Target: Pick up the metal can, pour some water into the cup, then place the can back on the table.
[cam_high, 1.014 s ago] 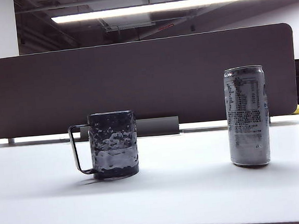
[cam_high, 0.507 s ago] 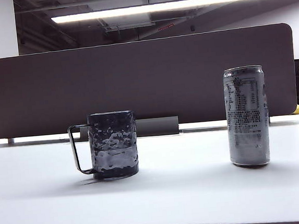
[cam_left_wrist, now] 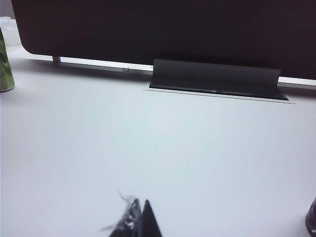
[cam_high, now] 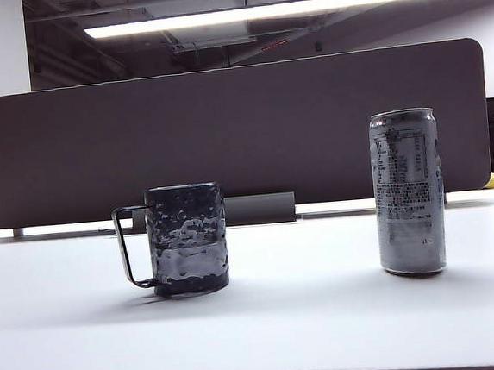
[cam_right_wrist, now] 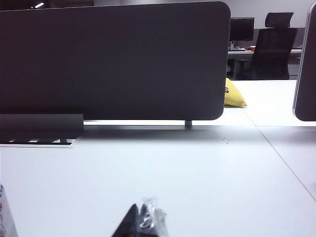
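The metal can (cam_high: 409, 192) stands upright on the right of the white table (cam_high: 311, 318). The cup (cam_high: 188, 239), a dark dimpled glass mug, stands left of centre, well apart from the can, with its wire handle pointing left. Water is hidden from view. Neither gripper appears in the exterior view. In the left wrist view my left gripper (cam_left_wrist: 139, 210) hovers low over bare table, shut and empty, with the cup's edge (cam_left_wrist: 312, 219) off to one side. My right gripper (cam_right_wrist: 140, 212) is also shut and empty, and a sliver of the can (cam_right_wrist: 5, 215) shows at the frame's border.
A dark grey divider panel (cam_high: 225, 135) runs along the back of the table, with a raised cable flap (cam_left_wrist: 217, 79) at its foot. A green patterned container (cam_left_wrist: 4, 64) stands far to the left. A yellow object (cam_right_wrist: 234, 95) lies beyond the panel's right end.
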Robot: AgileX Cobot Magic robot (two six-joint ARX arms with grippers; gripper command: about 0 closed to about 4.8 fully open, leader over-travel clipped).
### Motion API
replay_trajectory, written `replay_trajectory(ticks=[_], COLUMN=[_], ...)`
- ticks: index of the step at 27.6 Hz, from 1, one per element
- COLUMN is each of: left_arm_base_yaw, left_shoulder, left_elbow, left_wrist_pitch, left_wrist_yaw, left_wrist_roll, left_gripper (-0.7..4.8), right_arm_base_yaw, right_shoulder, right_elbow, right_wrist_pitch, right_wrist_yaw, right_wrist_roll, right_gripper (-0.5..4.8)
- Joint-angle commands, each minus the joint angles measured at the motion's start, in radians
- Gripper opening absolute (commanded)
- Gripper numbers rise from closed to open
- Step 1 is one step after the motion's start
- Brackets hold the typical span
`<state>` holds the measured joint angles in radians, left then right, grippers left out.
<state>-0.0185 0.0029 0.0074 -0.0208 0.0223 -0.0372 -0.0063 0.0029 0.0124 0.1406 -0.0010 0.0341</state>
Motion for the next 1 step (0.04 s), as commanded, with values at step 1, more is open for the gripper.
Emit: replay_trajectory(ticks=[1], left_arm_base_yaw=[0.001], left_shoulder=[0.001], left_elbow=[0.001], left_wrist_pitch=[0.007], left_wrist_yaw=[0.0], left_wrist_roll=[0.003], left_gripper=[-0.05], right_arm_base_yaw=[0.001], right_shoulder=[-0.001], right_elbow=[0.002], right_wrist_pitch=[0.013], right_wrist_yaw=[-0.002], right_wrist_roll=[0.003], right_gripper=[-0.05])
